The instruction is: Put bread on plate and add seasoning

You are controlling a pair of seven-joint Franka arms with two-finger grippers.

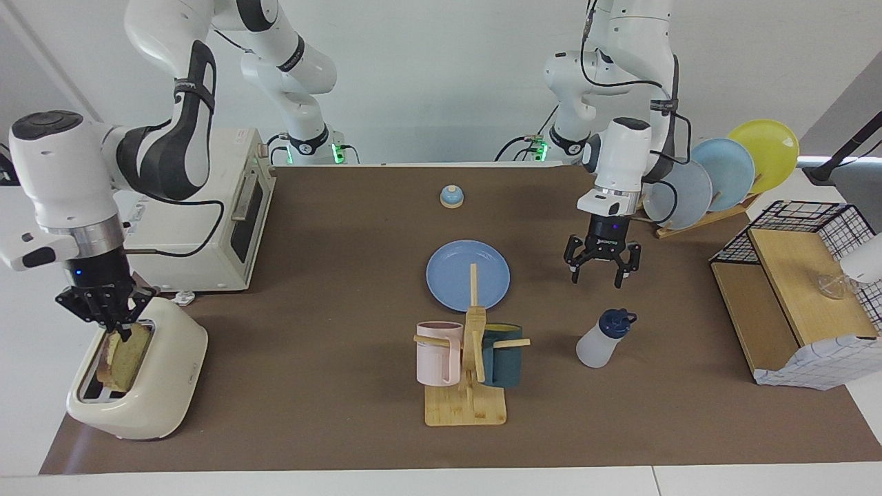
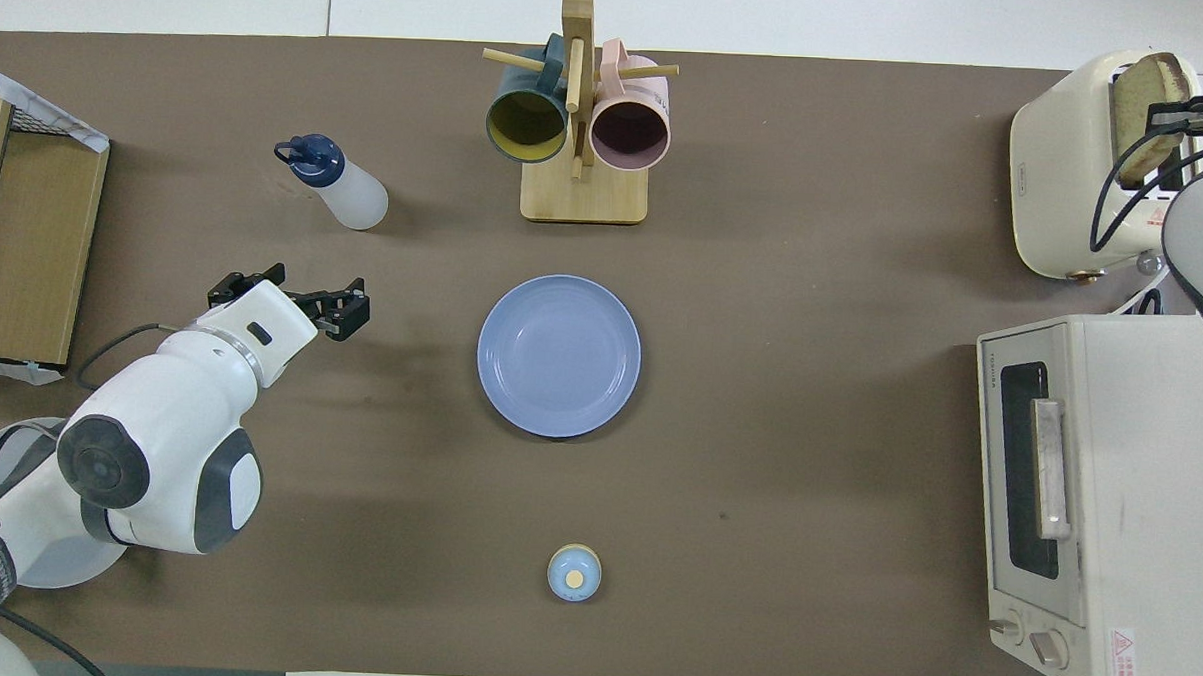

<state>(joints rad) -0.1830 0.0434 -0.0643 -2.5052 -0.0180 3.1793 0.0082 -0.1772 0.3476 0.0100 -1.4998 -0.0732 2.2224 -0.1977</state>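
The bread (image 1: 125, 358) stands upright in a slot of the cream toaster (image 1: 155, 386), at the right arm's end of the table. My right gripper (image 1: 117, 331) is down on the slice's top edge and shut on it; in the overhead view the right gripper (image 2: 1170, 110) shows beside the bread (image 2: 1133, 106). The blue plate (image 1: 455, 272) lies flat mid-table with nothing on it. The seasoning (image 1: 599, 341), a whitish bottle with a navy cap, stands farther from the robots, toward the left arm's end. My left gripper (image 1: 597, 279) hangs open over the table between plate and bottle.
A wooden mug rack (image 1: 467, 386) with a pink and a dark teal mug stands just past the plate. A toaster oven (image 1: 227, 213) sits near the right arm's base. There is a small bell (image 1: 451, 197), a rack of upright plates (image 1: 716, 182), and a wire basket with a wooden shelf (image 1: 792, 289).
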